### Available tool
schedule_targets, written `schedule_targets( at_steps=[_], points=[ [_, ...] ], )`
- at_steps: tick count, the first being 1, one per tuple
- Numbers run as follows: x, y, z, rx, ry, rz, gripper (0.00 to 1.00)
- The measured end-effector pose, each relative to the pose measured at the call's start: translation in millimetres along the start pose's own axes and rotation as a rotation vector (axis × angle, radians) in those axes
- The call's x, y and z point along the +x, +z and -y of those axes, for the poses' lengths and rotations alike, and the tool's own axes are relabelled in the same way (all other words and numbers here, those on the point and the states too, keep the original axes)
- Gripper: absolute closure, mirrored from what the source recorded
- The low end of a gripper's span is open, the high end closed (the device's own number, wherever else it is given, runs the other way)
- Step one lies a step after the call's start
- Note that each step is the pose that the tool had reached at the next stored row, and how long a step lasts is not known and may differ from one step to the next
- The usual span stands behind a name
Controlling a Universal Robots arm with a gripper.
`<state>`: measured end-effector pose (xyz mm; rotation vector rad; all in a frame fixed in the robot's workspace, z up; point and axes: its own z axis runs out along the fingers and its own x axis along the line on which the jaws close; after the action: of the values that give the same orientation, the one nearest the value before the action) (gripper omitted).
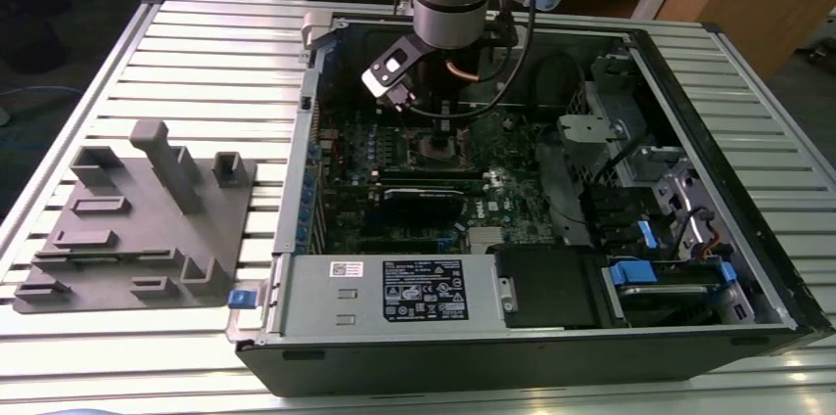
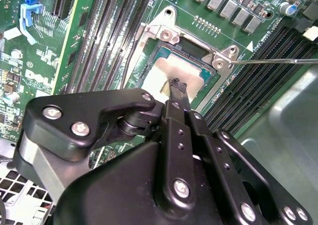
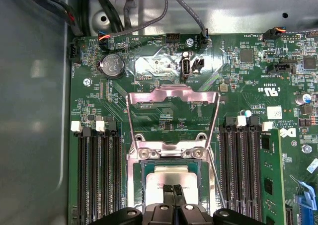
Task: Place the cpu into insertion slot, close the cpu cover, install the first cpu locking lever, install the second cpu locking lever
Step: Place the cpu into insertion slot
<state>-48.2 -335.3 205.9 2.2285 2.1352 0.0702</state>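
The cpu (image 3: 171, 174) lies flat in the insertion slot (image 3: 148, 171), its dull silver top (image 2: 155, 77) showing in both wrist views. My gripper (image 3: 173, 188) hangs right over it, its two thin black fingers pressed together and shut, the tips (image 2: 176, 85) at the chip's top. The cpu cover (image 3: 172, 89) is swung open away from the socket, with green board visible through its window. A thin locking lever (image 2: 278, 61) sticks out beside the slot (image 2: 198, 50). In the exterior view the gripper (image 1: 440, 119) is lowered into the open computer case above the slot (image 1: 441, 149).
Black memory slots (image 3: 97, 175) flank the socket on both sides. Cables (image 3: 149, 16) run along the case wall. A black card (image 1: 421, 202), a labelled power supply (image 1: 392, 293) and drive bays (image 1: 653, 229) crowd the case. A grey fixture (image 1: 137, 219) sits on the slatted table.
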Motion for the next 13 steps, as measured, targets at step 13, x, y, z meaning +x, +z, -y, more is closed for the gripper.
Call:
schedule_targets(
  at_steps=[13],
  points=[
    [-0.5, 1.2, 0.1, 0.0004, 0.000, 0.0001, 0.89]
  ],
)
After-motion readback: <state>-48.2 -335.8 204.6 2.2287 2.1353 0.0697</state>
